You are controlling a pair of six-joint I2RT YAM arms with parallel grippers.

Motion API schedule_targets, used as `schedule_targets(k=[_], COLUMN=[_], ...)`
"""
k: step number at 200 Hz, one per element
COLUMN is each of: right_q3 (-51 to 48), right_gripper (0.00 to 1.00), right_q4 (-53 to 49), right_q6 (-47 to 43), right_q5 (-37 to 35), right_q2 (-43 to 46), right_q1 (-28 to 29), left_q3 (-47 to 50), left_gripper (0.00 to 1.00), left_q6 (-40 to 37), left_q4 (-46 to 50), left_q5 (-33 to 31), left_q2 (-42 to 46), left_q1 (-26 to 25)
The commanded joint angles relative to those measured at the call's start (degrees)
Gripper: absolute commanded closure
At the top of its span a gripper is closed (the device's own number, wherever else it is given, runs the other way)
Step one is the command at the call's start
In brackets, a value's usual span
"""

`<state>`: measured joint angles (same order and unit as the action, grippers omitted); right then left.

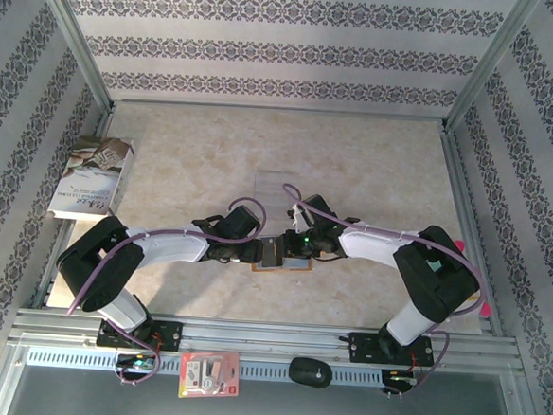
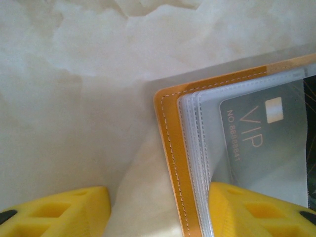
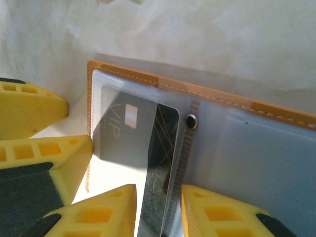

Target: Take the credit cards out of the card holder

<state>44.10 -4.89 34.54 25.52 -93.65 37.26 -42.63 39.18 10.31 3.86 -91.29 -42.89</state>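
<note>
Orange-tan leather card holder [image 3: 207, 94] open; black plastic credit card [image 3: 160, 163] between right pincer's closing fingers; left pincer [image 2: 159, 197] released, straddling holder's edge.

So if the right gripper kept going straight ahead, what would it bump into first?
Most likely the black credit card, which sits between the fingers of the right gripper, partly out of its pocket in the card holder. Depth is hard to judge.

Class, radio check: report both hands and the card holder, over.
Left hand open, one finger pinning card holder. Right hand closing on black card, angled. Grey VIP card in pocket. Nothing in the way.
</note>
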Motion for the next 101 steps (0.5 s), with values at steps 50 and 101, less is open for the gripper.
schedule_targets(k=[50,101], right_q3=[-1.9,-4.2], right_gripper=[0.82,1.0], right_q4=[6.7,6.6], right_q6=[1.6,1.7], right_q5=[5.9,3.5], right_q2=[-2.9,-0.5], right_q1=[-1.5,-2.7], left_q3=[2.3,2.6], left_gripper=[0.43,0.43], left_q6=[-2.0,-2.2], left_q4=[-4.9,-4.5], left_q5=[1.6,1.5], left_q2=[-8.2,-7.4], left_q1=[0.4,0.9])
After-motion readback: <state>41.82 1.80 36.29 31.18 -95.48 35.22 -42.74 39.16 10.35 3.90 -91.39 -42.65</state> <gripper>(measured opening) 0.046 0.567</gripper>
